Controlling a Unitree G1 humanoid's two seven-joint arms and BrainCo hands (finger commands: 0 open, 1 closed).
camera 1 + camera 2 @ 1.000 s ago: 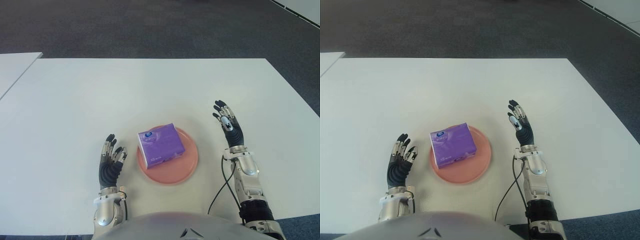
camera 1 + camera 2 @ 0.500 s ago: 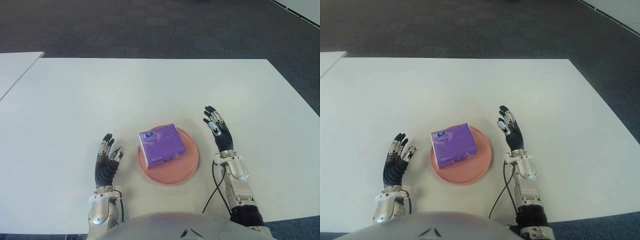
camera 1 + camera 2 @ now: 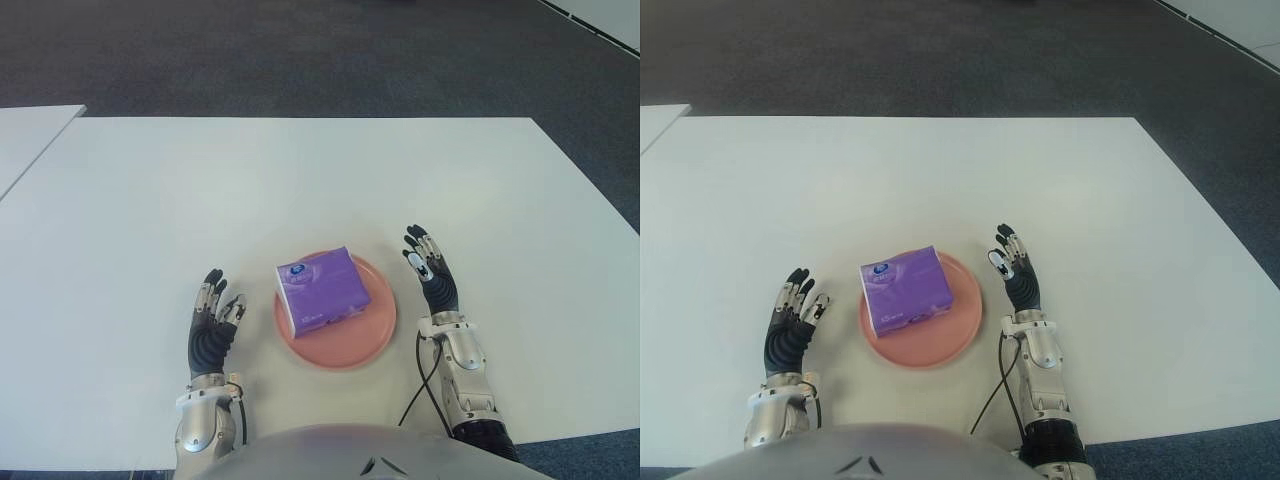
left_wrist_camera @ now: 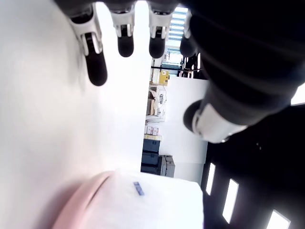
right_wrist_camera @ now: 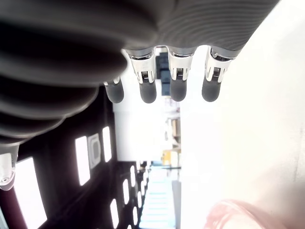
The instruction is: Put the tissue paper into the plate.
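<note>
Now – purple tissue paper point(image 3: 322, 291) pack, square | flat on pink plate point(image 3: 352, 350)

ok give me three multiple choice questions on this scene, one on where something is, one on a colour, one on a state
1. Where is the tissue pack?
A. on the plate
B. on the bare table beside the left hand
C. in the right hand

2. What colour is the plate?
A. blue
B. pink
C. green

3. How are the two hands?
A. both clamped on the pack
B. only the left grasping the plate
C. both open, holding nothing

Answers:
1 A: the purple tissue pack lies on the plate.
2 B: its rim is salmon pink against the white table.
3 C: the left hand and right hand flank the plate, fingers spread and empty.
</note>
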